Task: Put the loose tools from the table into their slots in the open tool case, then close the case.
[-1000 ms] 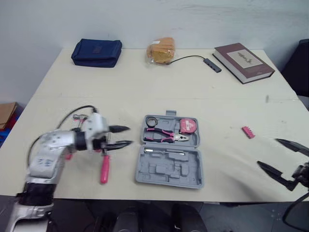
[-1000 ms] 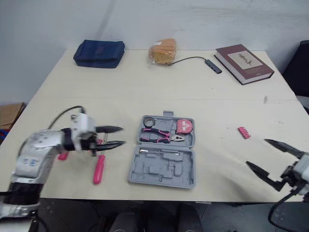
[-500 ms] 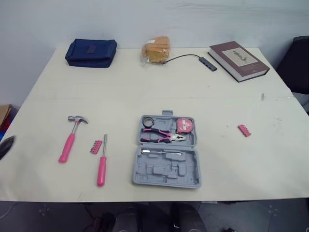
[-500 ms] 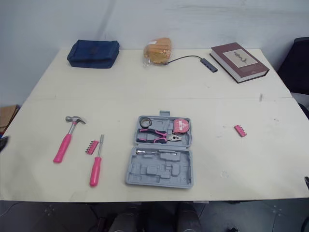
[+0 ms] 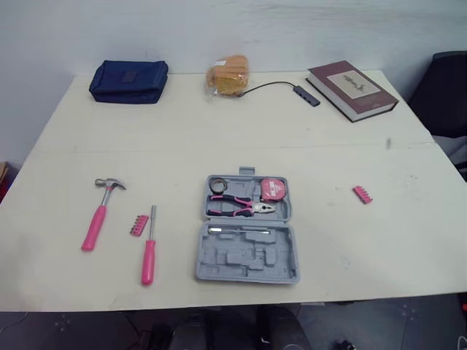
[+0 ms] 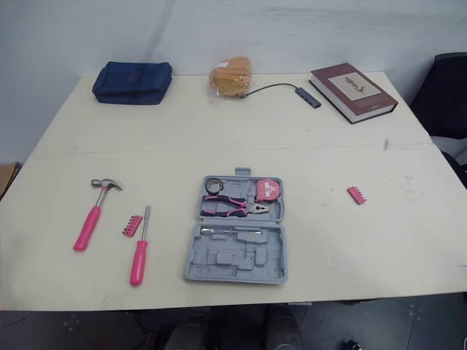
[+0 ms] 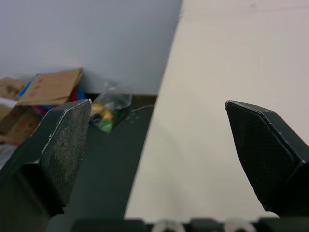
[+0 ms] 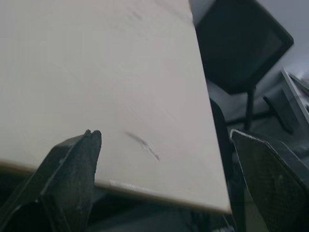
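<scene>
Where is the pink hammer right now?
In the left eye view, the hammer lies on the left side of the table, just left of the pink bit strip and the screwdriver.

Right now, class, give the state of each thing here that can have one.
tool case: open, flat on the table
pliers: in the case
tape measure: in the case
hammer: loose, outside the case
screwdriver: loose, outside the case
left bit strip: loose
right bit strip: loose
book: closed
left gripper: open, empty
right gripper: open, empty
</scene>
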`<state>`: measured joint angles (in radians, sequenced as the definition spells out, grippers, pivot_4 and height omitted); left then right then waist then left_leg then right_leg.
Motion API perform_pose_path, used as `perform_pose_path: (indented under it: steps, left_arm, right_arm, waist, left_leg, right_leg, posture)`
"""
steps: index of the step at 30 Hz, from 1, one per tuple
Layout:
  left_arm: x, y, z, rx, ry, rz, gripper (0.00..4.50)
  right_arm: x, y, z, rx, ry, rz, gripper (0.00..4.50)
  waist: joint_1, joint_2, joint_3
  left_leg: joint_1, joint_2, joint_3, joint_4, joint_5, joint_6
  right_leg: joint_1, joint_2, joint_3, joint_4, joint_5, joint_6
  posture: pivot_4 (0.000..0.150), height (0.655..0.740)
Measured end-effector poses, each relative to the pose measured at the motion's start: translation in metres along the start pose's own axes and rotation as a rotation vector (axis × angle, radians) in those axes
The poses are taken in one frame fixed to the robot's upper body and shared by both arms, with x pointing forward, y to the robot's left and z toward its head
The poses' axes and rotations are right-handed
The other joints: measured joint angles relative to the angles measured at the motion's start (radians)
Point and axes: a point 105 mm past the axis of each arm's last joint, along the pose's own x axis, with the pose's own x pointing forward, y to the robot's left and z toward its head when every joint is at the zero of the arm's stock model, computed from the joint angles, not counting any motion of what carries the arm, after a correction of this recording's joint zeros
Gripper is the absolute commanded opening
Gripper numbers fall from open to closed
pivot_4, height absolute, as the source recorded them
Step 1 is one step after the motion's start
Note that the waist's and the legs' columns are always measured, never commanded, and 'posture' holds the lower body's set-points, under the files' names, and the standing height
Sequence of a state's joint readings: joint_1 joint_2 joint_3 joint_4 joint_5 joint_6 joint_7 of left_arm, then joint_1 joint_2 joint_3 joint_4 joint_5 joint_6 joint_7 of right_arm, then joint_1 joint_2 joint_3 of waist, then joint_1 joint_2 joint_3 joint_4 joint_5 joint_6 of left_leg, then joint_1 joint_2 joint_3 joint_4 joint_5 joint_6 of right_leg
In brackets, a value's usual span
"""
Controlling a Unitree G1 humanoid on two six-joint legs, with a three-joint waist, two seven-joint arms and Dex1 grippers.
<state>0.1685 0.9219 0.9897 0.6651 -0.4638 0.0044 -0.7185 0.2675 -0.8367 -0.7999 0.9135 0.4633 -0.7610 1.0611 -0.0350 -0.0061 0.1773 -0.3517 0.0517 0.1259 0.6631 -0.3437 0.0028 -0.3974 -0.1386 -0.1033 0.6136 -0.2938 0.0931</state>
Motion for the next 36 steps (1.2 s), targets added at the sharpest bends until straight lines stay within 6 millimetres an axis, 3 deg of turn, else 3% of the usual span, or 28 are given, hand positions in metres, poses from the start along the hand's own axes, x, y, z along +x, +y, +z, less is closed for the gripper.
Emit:
perform_pose_path:
  steps: [4,7,12,17,22,26,31,36]
  left_arm:
    - [0.012,-0.034,0.004,-0.027,-0.039,-0.105,4.47]
    - [0.021,-0.082,0.011,-0.032,-0.06,-0.241,4.47]
    - [0.018,-0.13,0.027,-0.021,-0.108,-0.4,4.47]
    - [0.004,-0.172,0.031,-0.029,-0.115,-0.501,4.47]
    - [-0.005,-0.19,0.032,-0.018,-0.114,-0.502,4.47]
    - [-0.011,-0.198,0.026,-0.022,-0.076,-0.451,4.47]
    - [-0.002,-0.188,0.001,-0.077,0.079,-0.278,4.47]
    - [0.019,-0.202,0.008,-0.078,0.178,-0.314,4.47]
  right_arm:
    - [0.04,0.03,0.026,0.015,-0.15,0.137,4.5]
    - [0.072,0.065,0.062,0.028,-0.305,0.293,4.5]
    - [0.094,0.093,0.106,0.026,-0.468,0.408,4.5]
    - [0.106,0.144,0.152,0.07,-0.625,0.602,4.5]
    - [0.102,0.164,0.181,0.032,-0.724,0.703,4.5]
    - [0.096,0.182,0.191,0.019,-0.763,0.797,4.5]
    - [0.093,0.192,0.202,0.028,-0.811,0.855,4.5]
    - [0.087,0.204,0.215,0.045,-0.849,0.945,4.5]
  waist:
    - [0.003,0.001,0.001]
    - [0.006,0.002,0.001]
    - [0.008,0.002,0.001]
    - [0.008,0.001,0.001]
    - [0.009,0.0,0.002]
    - [0.009,0.0,0.002]
    - [0.01,-0.001,0.002]
    - [0.024,-0.001,0.002]
  left_leg:
    - [0.0,0.0,0.0,-0.001,0.0,-0.001]
    - [-0.001,0.0,0.0,-0.001,0.001,-0.001]
    - [-0.001,-0.001,0.0,-0.001,0.003,-0.006]
    - [-0.002,0.0,0.0,-0.001,0.004,-0.006]
    - [-0.002,0.0,0.0,0.0,0.004,-0.005]
    - [-0.002,0.0,0.0,0.0,0.006,0.0]
    - [-0.002,0.0,-0.001,0.0,0.004,0.004]
    - [-0.003,0.0,-0.003,0.001,0.004,0.003]
  right_leg:
    - [0.0,0.0,0.0,0.0,0.0,0.0]
    - [0.0,0.0,0.0,0.0,0.0,0.0]
    - [0.0,0.001,0.0,0.0,0.0,0.0]
    - [0.0,0.004,-0.001,0.0,0.0,0.0]
    - [0.0,0.005,-0.001,0.0,0.0,0.0]
    - [0.0,0.005,-0.002,0.0,0.0,0.0]
    - [0.0,0.006,-0.002,0.0,0.0,0.0]
    - [0.0,0.006,-0.003,0.0,0.0,0.0]
  posture:
    - [0.15,0.74]
    - [0.15,0.74]
    - [0.15,0.74]
    - [0.15,0.74]
    - [0.15,0.74]
    - [0.15,0.74]
    - [0.15,0.74]
    - [0.15,0.74]
